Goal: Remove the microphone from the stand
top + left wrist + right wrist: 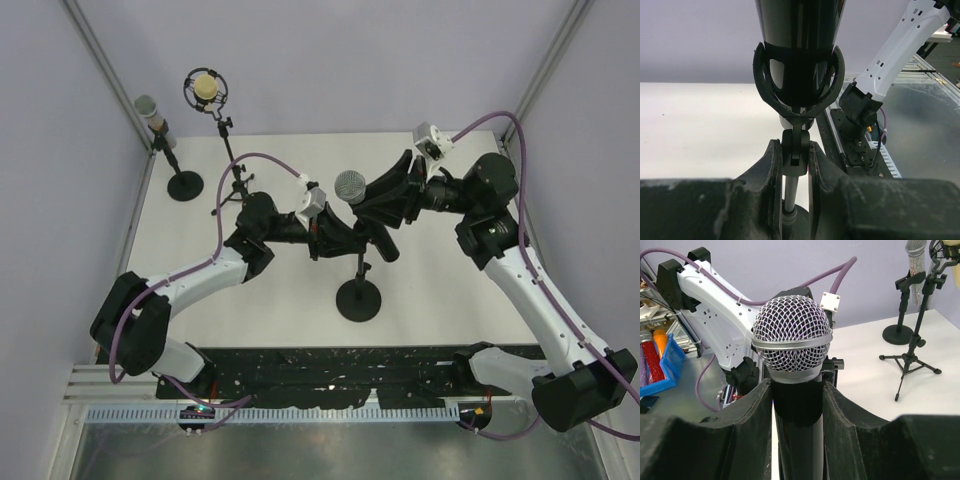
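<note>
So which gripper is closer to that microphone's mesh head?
Right. The right gripper clamps the microphone just under its mesh head; the left gripper holds the stand lower down, below the clip.

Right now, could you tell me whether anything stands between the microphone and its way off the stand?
Only the clip, wrapped around the microphone below the right gripper; nothing visible blocks the space above it.

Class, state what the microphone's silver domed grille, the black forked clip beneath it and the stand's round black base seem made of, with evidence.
Silver domed grille: woven metal wire mesh, glinting, with a bright metal band. Black forked clip: probably moulded plastic, smooth with a dull sheen. Round black base: perhaps painted metal, matte; too small to be sure.
</note>
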Controlling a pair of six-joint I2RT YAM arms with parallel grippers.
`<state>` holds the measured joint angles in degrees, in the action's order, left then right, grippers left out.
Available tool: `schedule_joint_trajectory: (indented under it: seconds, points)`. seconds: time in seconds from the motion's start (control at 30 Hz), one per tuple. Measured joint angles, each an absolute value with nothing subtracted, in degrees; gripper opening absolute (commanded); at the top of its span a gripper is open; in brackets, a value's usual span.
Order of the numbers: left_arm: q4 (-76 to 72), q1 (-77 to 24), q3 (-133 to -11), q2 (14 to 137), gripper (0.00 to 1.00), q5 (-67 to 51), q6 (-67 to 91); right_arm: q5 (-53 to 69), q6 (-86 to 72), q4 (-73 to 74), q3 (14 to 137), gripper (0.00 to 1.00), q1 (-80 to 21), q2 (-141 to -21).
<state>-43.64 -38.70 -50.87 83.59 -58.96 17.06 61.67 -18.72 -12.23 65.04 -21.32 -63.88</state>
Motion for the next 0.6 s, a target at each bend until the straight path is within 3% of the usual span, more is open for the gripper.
schedule_joint_trajectory:
  seconds: [0.6]
  points:
    - [-34.2, -40.3, -54.3, 83.6, 0.0, -57.6, 10.1, 61.7, -27.0, -24.6, 64.7, 0.06, -20.1, -63.6]
